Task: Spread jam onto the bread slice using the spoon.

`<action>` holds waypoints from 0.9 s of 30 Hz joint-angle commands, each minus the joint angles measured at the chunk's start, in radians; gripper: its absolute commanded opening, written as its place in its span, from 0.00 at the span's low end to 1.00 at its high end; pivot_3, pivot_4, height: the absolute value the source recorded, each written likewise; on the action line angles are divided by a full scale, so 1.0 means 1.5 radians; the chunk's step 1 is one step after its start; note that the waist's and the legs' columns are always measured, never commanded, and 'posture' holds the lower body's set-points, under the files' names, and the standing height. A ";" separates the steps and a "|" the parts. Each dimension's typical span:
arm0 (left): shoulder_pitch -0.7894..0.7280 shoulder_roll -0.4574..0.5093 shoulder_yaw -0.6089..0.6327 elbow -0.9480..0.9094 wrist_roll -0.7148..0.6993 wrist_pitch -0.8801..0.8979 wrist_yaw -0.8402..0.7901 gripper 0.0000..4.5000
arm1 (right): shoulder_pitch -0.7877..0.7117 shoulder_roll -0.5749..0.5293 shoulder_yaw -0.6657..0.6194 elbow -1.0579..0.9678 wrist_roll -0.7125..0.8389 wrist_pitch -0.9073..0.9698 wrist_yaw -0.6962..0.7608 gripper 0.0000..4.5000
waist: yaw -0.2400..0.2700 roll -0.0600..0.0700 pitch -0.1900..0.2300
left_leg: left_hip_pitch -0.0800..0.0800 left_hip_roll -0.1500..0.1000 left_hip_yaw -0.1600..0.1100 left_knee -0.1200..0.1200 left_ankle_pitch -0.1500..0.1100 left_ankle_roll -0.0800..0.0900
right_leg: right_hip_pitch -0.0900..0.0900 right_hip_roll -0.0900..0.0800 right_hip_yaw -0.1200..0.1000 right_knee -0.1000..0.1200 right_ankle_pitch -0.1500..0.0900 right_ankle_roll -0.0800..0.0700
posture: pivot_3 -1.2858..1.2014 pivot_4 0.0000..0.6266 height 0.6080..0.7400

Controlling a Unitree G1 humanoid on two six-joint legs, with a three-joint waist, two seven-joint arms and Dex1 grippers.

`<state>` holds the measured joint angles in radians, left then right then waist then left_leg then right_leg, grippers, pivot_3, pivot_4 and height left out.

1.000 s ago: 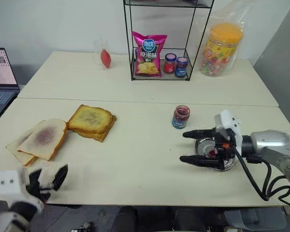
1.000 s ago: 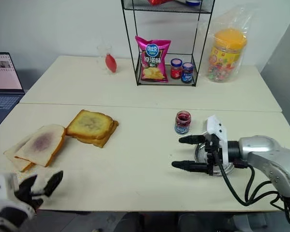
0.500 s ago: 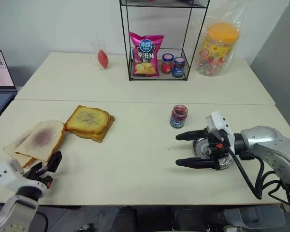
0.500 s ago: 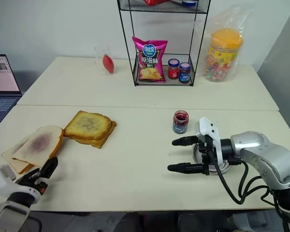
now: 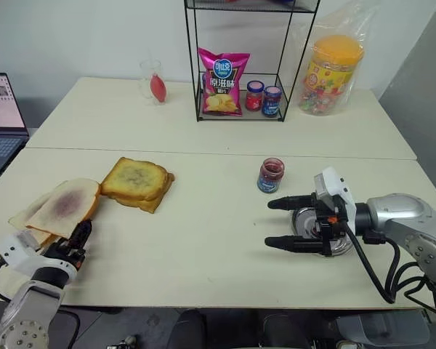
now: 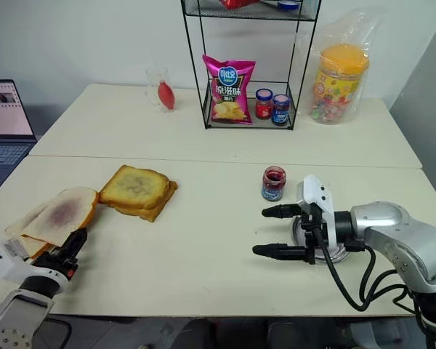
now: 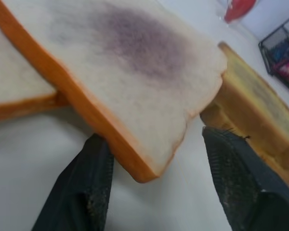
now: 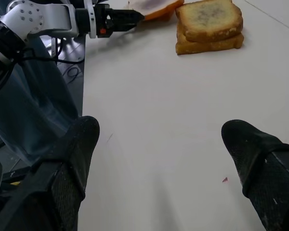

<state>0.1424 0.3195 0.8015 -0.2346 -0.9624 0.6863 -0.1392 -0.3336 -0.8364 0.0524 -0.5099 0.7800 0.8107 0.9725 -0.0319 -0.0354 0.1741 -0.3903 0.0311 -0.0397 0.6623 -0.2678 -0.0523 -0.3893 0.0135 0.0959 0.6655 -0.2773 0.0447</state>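
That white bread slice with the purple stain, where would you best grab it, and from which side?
Probably at its near corner, coming in level from the table's front edge. The thin white bread slice with the purple blotch rests tilted on another white slice, so that corner overhangs the cream table, leaving room underneath.

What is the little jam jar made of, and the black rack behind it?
The jam jar looks like clear glass: the dark red jam shows through, and a blue label wraps it. The rack seems to be thin black metal wire with a matte finish; the wall shows between its rods.
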 commanded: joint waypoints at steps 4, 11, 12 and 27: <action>-0.007 -0.017 0.031 -0.049 -0.112 -0.004 0.067 0.31 | -0.002 0.005 -0.024 -0.015 0.014 0.000 -0.005 1.00 | 0.000 0.000 0.000 | 0.000 0.000 0.000 0.000 0.000 0.000 | 0.000 0.000 0.000 0.000 0.000 0.000 | 0.52 0.24 1.00; 0.005 -0.023 0.033 -0.037 -0.174 -0.020 0.105 0.01 | -0.011 0.003 -0.025 -0.003 0.014 0.005 -0.002 1.00 | 0.000 0.000 0.000 | 0.000 0.000 0.000 0.000 0.000 0.000 | 0.000 0.000 0.000 0.000 0.000 0.000 | 0.52 0.24 1.00; 0.008 -0.022 0.033 -0.040 -0.180 -0.021 0.107 0.01 | -0.010 0.003 -0.026 -0.003 0.014 0.004 -0.001 1.00 | 0.000 0.000 0.000 | 0.000 0.000 0.000 0.000 0.000 0.000 | 0.000 0.000 0.000 0.000 0.000 0.000 | 0.52 0.24 1.00; -0.015 0.491 0.007 -0.103 -0.286 0.184 -0.156 0.01 | 0.053 -0.009 -0.098 -0.050 0.056 0.037 -0.041 1.00 | 0.006 0.003 0.004 | -0.001 0.000 -0.002 0.000 0.000 0.000 | -0.001 -0.001 -0.003 -0.002 -0.004 -0.002 | 0.52 0.24 1.00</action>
<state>0.1438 1.0175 0.8304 -0.3879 -1.3514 0.9215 -0.2911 -0.2623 -0.8397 -0.0506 -0.5433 0.8349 0.8607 0.9283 -0.0229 -0.0315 0.1806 -0.3924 0.0300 -0.0400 0.6616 -0.2677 -0.0527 -0.3904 0.0104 0.0942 0.6636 -0.2837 0.0420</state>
